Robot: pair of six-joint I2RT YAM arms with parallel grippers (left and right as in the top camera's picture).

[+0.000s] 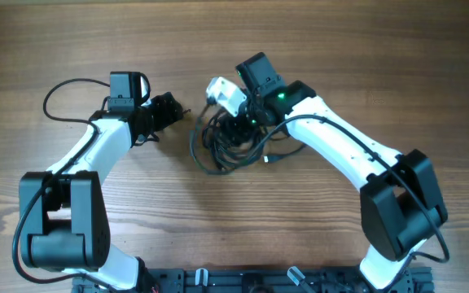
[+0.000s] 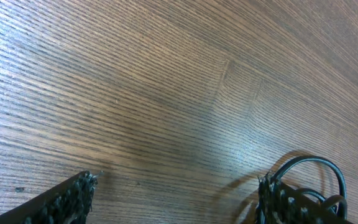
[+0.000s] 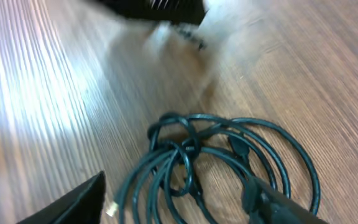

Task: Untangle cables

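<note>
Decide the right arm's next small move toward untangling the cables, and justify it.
Probably lower the right gripper and close on one outer loop of the cables: its jaws stand open over the coil, gripping nothing, while the strands cross tightly at one side. The left gripper, also open, sits beside the coil.

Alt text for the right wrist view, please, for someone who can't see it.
A coil of thin black cables lies on the wooden table in front of the right gripper, whose open fingers show at the bottom. The top is blurred; a white and black shape there cannot be identified.
</note>
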